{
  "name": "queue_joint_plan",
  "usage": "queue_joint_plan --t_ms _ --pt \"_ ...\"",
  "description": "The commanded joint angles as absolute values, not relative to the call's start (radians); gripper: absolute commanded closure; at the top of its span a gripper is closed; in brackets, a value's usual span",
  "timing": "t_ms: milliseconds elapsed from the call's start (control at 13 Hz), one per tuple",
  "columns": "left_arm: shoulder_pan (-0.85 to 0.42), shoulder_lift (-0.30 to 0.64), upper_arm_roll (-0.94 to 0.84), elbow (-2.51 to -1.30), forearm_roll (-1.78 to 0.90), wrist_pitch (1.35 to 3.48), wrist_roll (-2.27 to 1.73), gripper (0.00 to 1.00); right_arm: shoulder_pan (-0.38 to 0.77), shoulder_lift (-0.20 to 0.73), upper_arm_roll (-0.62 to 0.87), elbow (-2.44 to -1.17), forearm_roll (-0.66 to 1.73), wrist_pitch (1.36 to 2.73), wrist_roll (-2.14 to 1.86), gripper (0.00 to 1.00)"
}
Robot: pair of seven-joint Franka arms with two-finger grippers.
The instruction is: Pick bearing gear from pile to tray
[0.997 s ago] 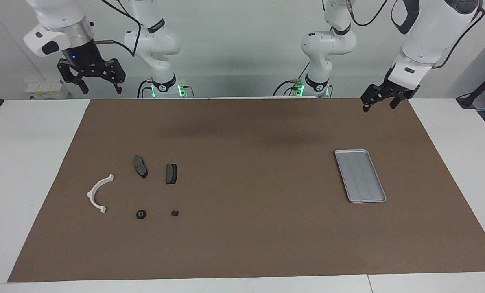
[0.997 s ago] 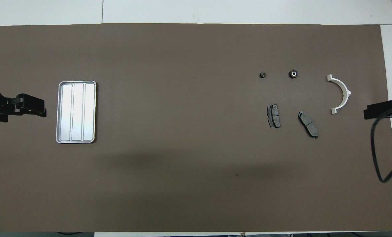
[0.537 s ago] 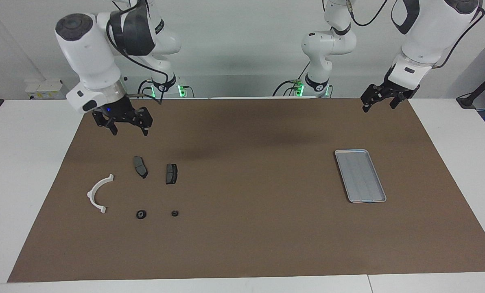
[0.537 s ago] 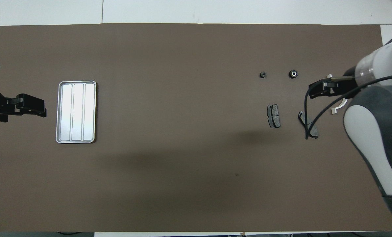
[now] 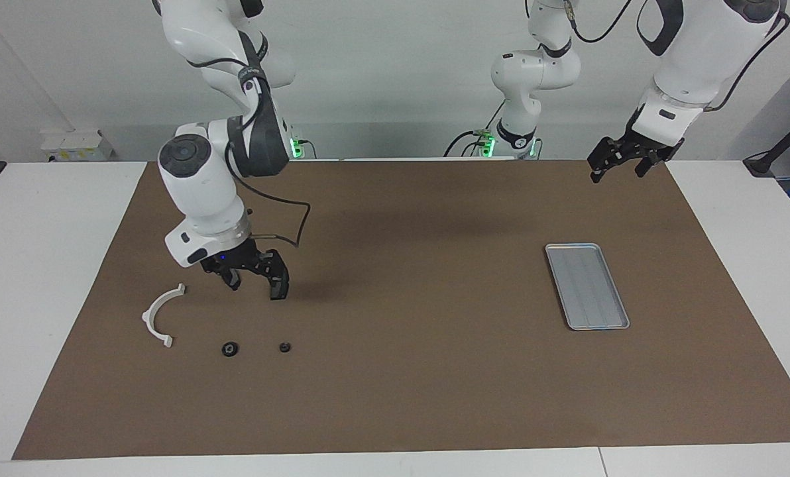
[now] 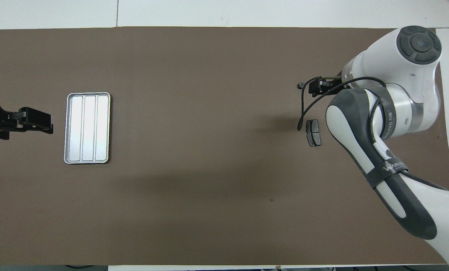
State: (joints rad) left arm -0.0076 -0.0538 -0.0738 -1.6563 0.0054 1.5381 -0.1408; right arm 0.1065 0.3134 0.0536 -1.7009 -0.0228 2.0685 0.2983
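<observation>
Facing view gives you the right claw (image 5: pixel 256 281) spread wide and grasping nothing, well above the pile's gears, in front of the brake pads (image 5: pixel 279 289), which it mostly hides. You have two small black gears (image 5: pixel 230 348) lying farther from the robots than those pads, apart from each other, with the white half-ring bracket (image 5: pixel 160 315) beside them toward the right arm's end of the worktop. The tray (image 5: pixel 587 285) sits bare well apart from the pile, toward the left arm's end, with open brown mat (image 5: pixel 408 278) between them. Your left claw (image 5: pixel 623 162) waits, released, over the mat's end beside the tray. White worktop (image 5: pixel 50 265) borders the mat.
</observation>
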Motion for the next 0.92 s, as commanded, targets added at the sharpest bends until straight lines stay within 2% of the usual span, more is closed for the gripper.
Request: queue_joint_plan --t_ms 0,153,460,843 --pt "-0.008 -0.08 -0.071 -1.684 -0.006 1.545 -0.14 0.0 0.107 0.366 0.055 -1.675 -0.051 2.133 0.324 0.0" --pt "-0.009 -0.08 -0.071 -1.684 -0.006 1.545 -0.14 0.0 0.129 0.415 0.052 -1.669 -0.058 2.169 0.362 0.0" --pt "-0.009 -0.08 -0.071 -1.684 -0.006 1.545 -0.14 0.0 0.141 0.583 0.055 -1.528 -0.144 2.178 0.474 0.0" --pt "-0.009 -0.08 -0.071 -1.684 -0.006 1.545 -0.14 0.0 0.124 0.692 0.055 -1.411 -0.129 2.184 0.485 0.0"
